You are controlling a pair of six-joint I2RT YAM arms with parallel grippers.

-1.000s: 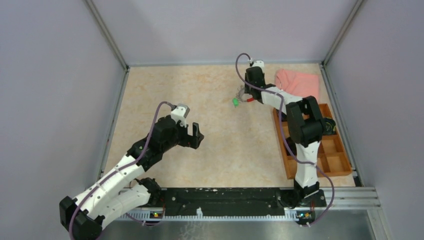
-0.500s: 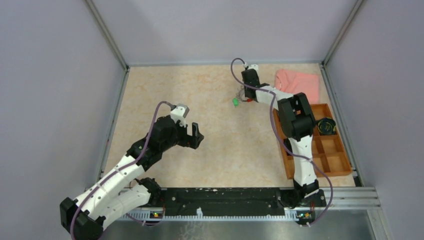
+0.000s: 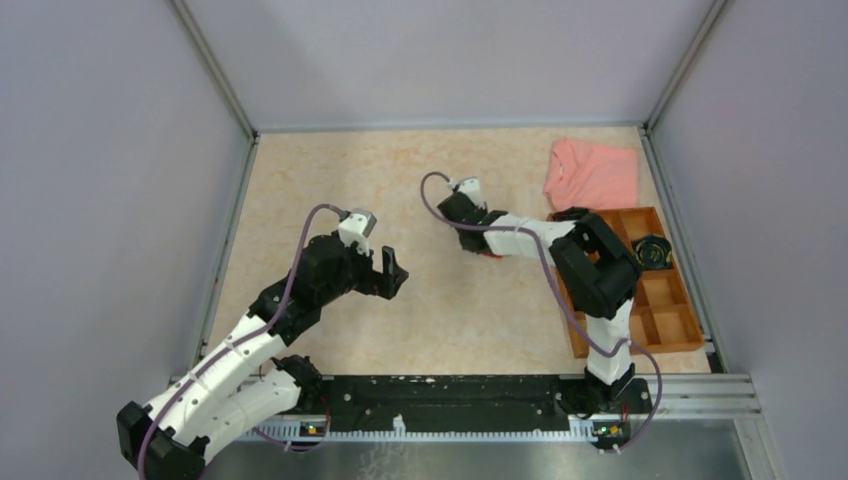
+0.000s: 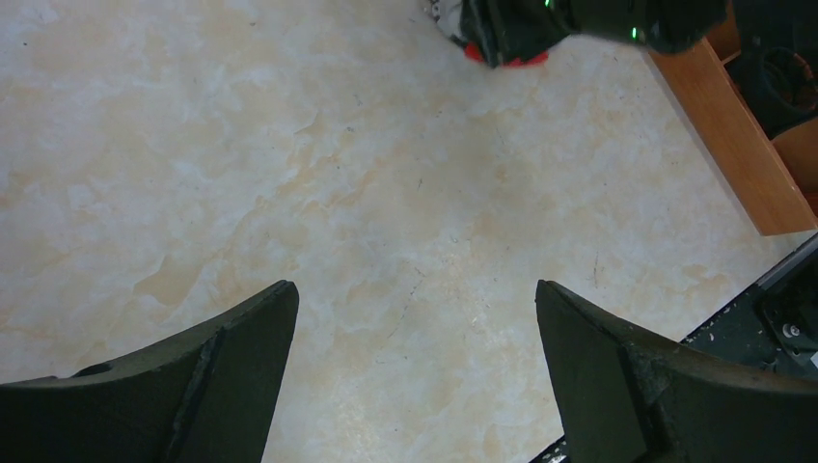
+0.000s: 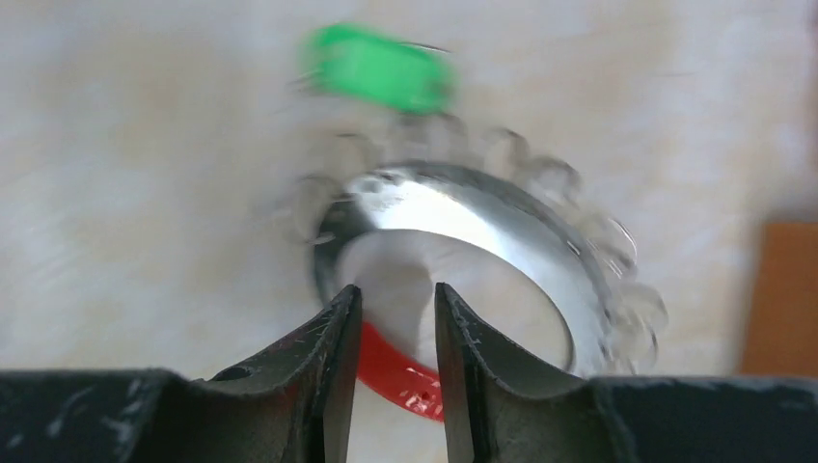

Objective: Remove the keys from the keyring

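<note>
The keyring (image 5: 482,207) — a blurred silvery hoop — is held by the right claw (image 5: 395,291), its 2 fingers nearly together, nipping the red sleeve (image 5: 386,371); 1 green-headed key (image 5: 378,69) shows at the hoop's far side; the rest is too smeared to count; all this is near the middle of the bench (image 4: 289,145); the left claw (image 4: 415,294) gapes wide, holding nothing — well apart; an orange tray (image 3: 680,320) and a pink cloth (image 3: 592,172) lie to the right.

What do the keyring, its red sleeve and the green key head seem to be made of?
Keyring: likely polished metal, as it is silvery with bright reflections.
Red sleeve: probably plastic or rubber, as it is matte and evenly coloured.
Green key head: seems to be plastic, with a saturated colour and no metallic shine, though it is blurred.
</note>
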